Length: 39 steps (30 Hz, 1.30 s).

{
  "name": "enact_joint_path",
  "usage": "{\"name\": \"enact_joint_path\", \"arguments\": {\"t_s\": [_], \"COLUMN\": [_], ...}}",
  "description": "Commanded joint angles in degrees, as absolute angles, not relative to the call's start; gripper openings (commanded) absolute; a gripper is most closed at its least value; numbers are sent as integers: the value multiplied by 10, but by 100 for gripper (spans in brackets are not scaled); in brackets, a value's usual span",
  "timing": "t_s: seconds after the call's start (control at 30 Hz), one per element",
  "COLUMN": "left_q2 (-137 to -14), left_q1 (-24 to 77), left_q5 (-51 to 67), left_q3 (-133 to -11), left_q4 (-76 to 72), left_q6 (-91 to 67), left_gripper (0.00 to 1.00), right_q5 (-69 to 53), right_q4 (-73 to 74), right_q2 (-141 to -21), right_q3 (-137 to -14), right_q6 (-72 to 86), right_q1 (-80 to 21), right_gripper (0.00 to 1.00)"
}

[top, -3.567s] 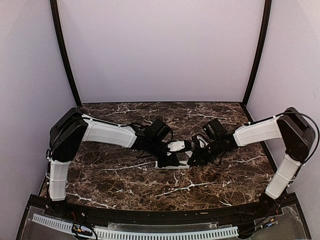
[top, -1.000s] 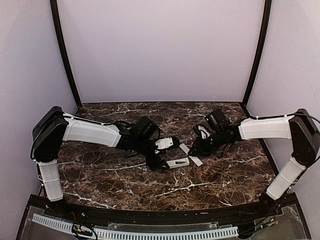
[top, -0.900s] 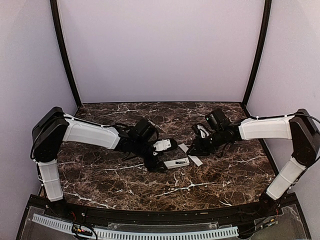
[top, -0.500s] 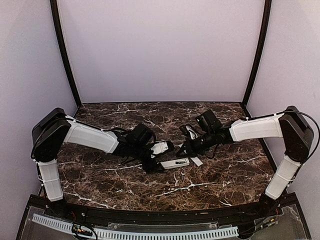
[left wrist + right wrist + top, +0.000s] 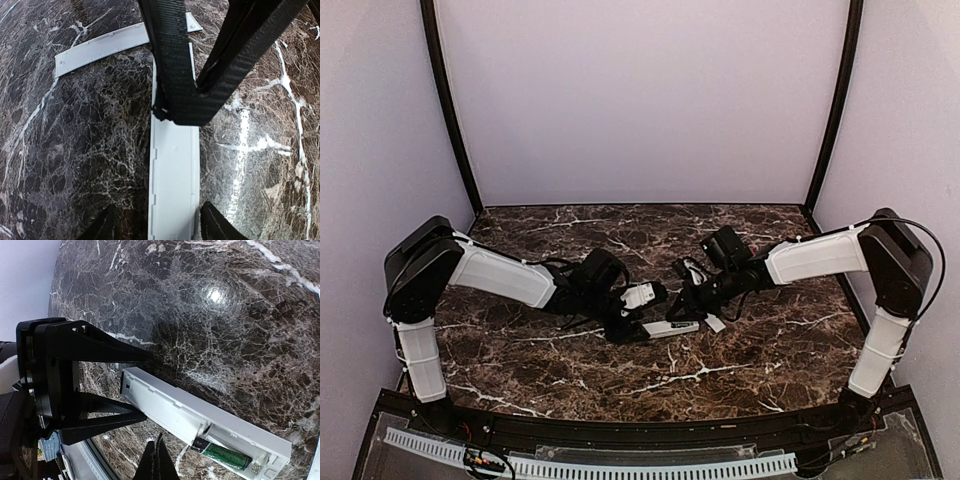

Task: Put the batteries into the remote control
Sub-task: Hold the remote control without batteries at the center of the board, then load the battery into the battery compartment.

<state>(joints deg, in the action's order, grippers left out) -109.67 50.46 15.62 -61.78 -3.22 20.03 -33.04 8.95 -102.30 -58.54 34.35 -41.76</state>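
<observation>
While the left hand (image 5: 161, 225) stands open around the remote control (image 5: 172, 185), one finger just beside each long edge and neither visibly clamping, the bar lies flat on the desk (image 5: 65, 150), fenced rather than held. The right hand (image 5: 182, 114) has its tips drawn together directly above the bar, just ahead of the left hand's fingers. Nothing shows between those tips, and they carry no cell. One of the batteries (image 5: 225, 456), dark green in the right wrist view, lies in the recess (image 5: 240, 442) at the end of the bar farthest from the left hand. The cover strip (image 5: 100, 46) lies beyond the right hand, close to that far end.

Hazards, as judged:
1. Pressure from the right hand would probably slide or pivot the bar, because the left hand is not closed on it and the desk looks smooth.
2. A nudge at the recess could lift the seated battery out.
3. The hands work very near each other, so a small path error could bring their fingers into contact.

Compared with one second ago, the right hand has moved in from beside the cover strip to above the bar. The left hand has drawn back slightly, and the bar has barely shifted.
</observation>
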Motion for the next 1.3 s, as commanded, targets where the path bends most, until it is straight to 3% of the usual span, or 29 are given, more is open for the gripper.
{"name": "enact_joint_path", "arguments": {"t_s": [0.0, 0.3, 0.7, 0.93, 1.27], "left_q2": [-1107, -1113, -1114, -1114, -1114], "left_q1": [503, 503, 503, 503, 504], "left_q5": [170, 183, 195, 204, 201], "left_q3": [-611, -612, -613, -614, -619], "left_q4": [-37, -36, -27, -20, -12], "left_q6": [199, 200, 207, 207, 208], "left_gripper": [52, 50, 30, 24, 23], "right_q5": [-314, -309, -307, -303, -292], "right_q4": [95, 93, 88, 93, 110], "right_q2": [-1037, -1043, -1055, -1056, -1052], "right_q3": [-601, -598, -600, -604, -604], "right_q6": [350, 359, 365, 364, 359], "right_q1": [-425, -426, -428, -430, -433], "right_gripper": [0, 0, 0, 0, 0]}}
